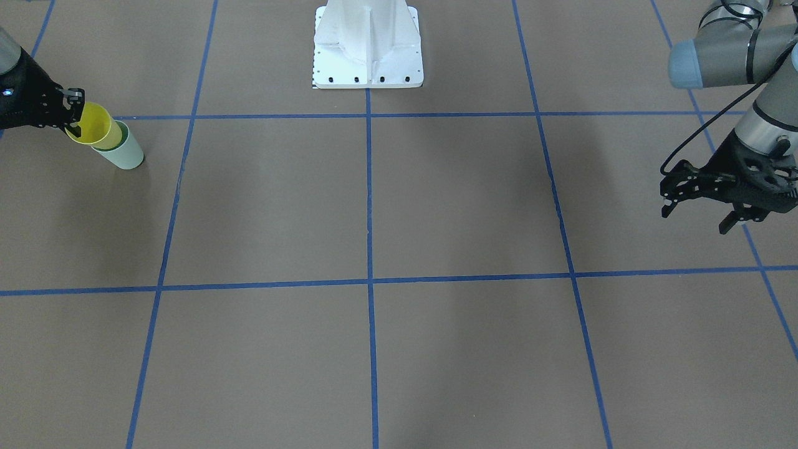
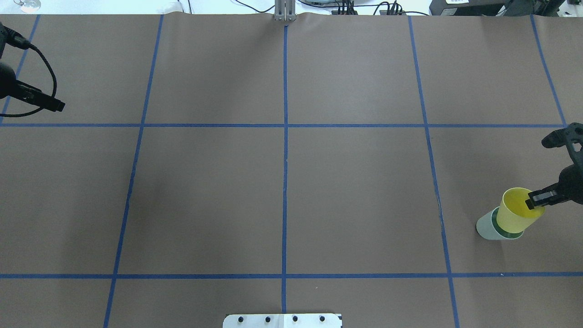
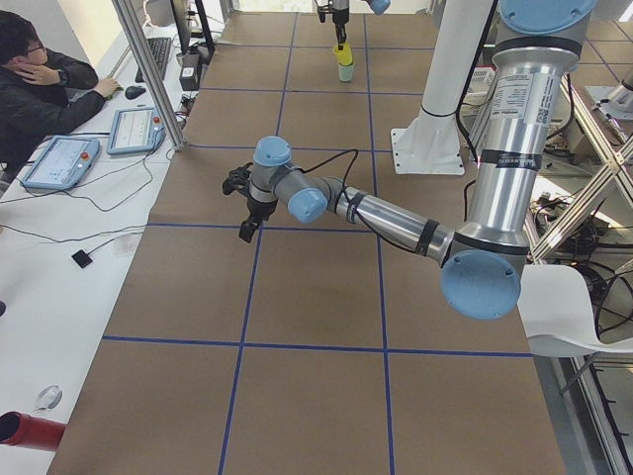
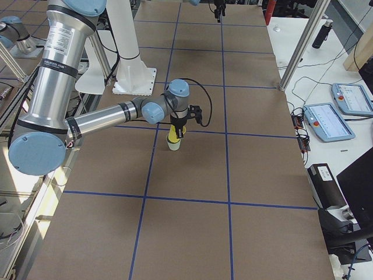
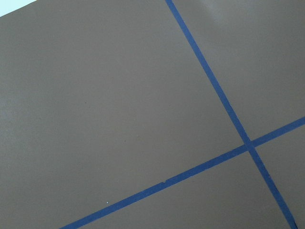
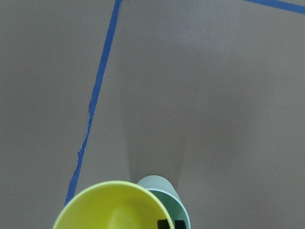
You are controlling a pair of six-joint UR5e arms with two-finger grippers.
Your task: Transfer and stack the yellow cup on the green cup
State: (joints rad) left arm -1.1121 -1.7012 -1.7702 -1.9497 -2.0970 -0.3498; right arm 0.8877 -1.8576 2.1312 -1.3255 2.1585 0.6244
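Nearly done, I'd say — the right claw (image 2: 541, 201) pinches the rim of the yellow cup (image 2: 512, 217), which sits just beneath it, nested in the green cup (image 2: 486, 228) on the bench (image 2: 291, 191) — only release remains; the left claw (image 1: 696, 219) gapes empty, well apart.

The yellow cup (image 2: 514, 216), nested in the green cup (image 2: 485, 228) with the right jaws clamping its rim, is blocking the tabletop's (image 2: 355, 196) right edge, the white base (image 1: 368, 56) is occupying the robot-side centre, and the spread left jaws are hovering far left, leaving the middle passable.
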